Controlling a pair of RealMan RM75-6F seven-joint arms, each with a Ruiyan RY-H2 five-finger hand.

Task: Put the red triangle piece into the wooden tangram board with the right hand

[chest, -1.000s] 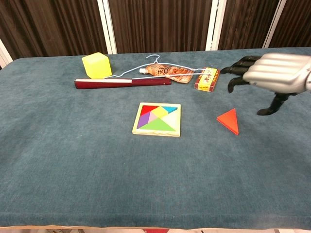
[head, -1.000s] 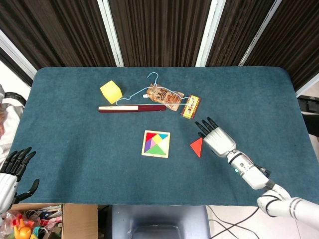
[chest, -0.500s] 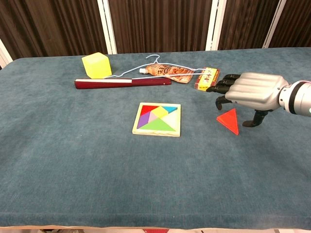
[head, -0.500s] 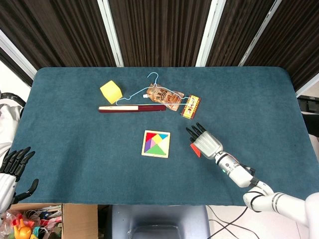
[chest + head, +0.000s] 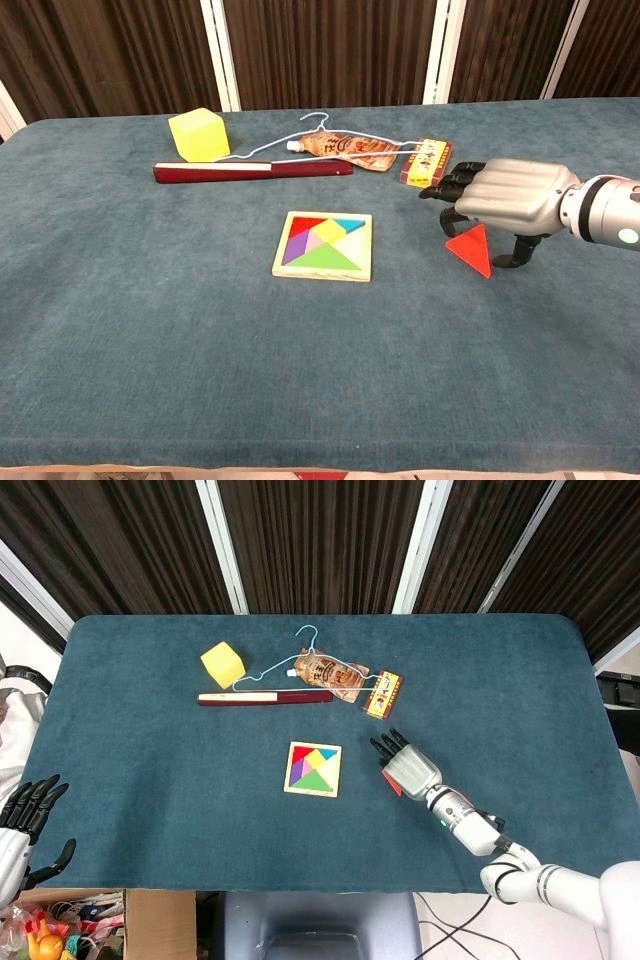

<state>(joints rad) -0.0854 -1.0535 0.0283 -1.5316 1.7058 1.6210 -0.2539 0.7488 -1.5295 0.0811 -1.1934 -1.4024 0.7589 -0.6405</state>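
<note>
One red triangle (image 5: 471, 249) seen right of centre, one wooden board (image 5: 323, 245) mid-frame; right hand (image 5: 505, 196) spread above triangle, nothing grasped.

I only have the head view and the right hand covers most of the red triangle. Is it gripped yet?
Observer: Not visibly. In the chest view the red triangle lies flat on the cloth, with the right hand over its far edge.
Operator: Where is the thumb?
Observer: It points down to the cloth right of the triangle, fingers curled left of it.
Operator: Is the path to the wooden tangram board clear?
Observer: Only bare cloth shows between the triangle and the wooden tangram board.
</note>
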